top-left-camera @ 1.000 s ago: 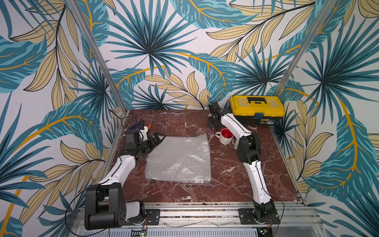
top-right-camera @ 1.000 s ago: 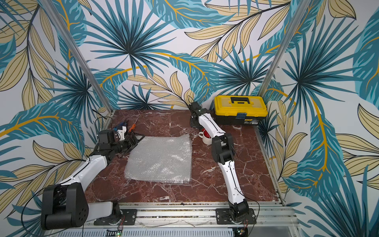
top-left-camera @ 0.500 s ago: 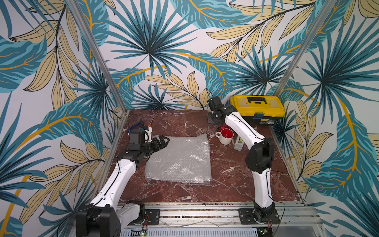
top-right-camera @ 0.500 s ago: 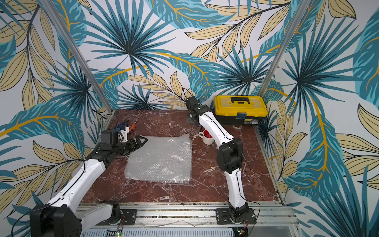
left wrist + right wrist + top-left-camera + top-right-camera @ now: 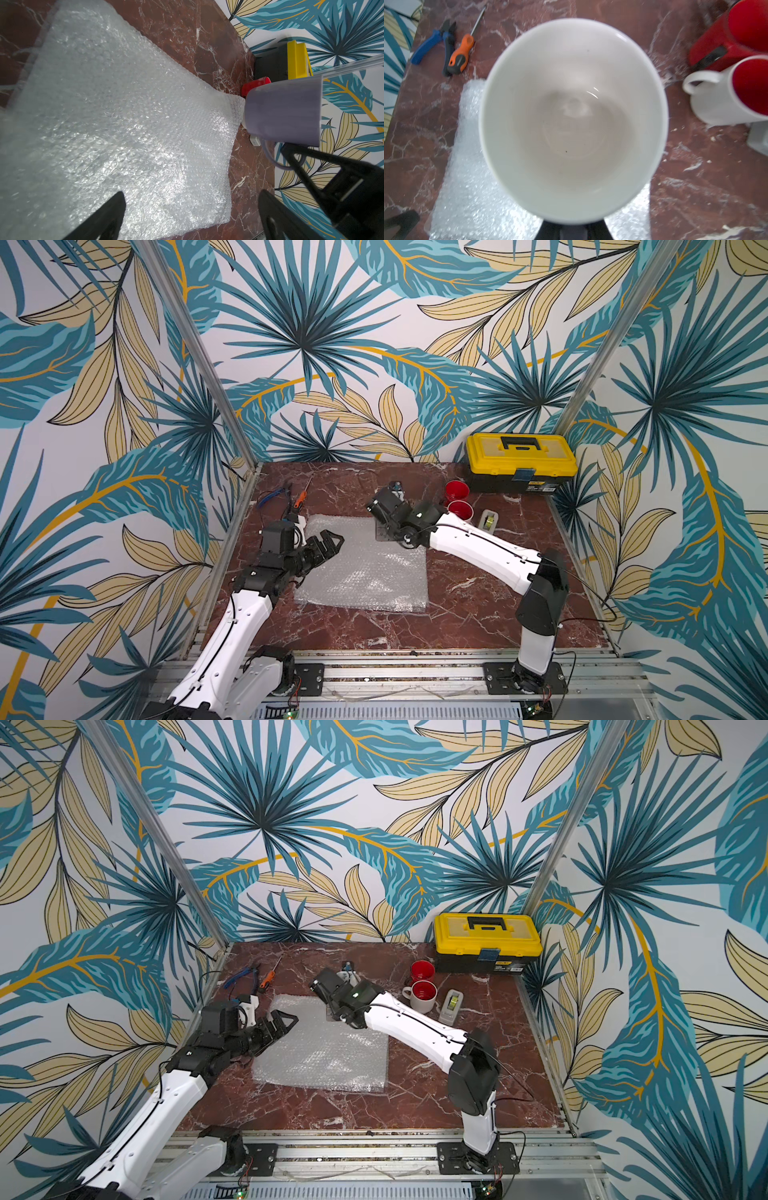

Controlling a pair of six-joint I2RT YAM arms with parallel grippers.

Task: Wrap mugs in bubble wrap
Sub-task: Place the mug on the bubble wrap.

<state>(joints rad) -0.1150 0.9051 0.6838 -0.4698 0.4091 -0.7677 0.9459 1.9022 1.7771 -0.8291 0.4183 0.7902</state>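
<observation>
- Left gripper [image 5: 330, 546] spread wide over bubble wrap's [image 5: 365, 568] ten-o'clock edge.
- Right gripper [image 5: 291, 151] pinches lavender mug [image 5: 284, 110] above its one-o'clock edge.
- Toolbox [image 5: 519, 460] label unreadable.

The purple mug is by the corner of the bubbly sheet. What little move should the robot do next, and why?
Probably carry the lavender mug further in over the bubble wrap, toward its middle. The right fingers hold it by the handle at the sheet's far corner, where little wrap could fold round it. The left fingers stand open at the sheet's edge.
</observation>
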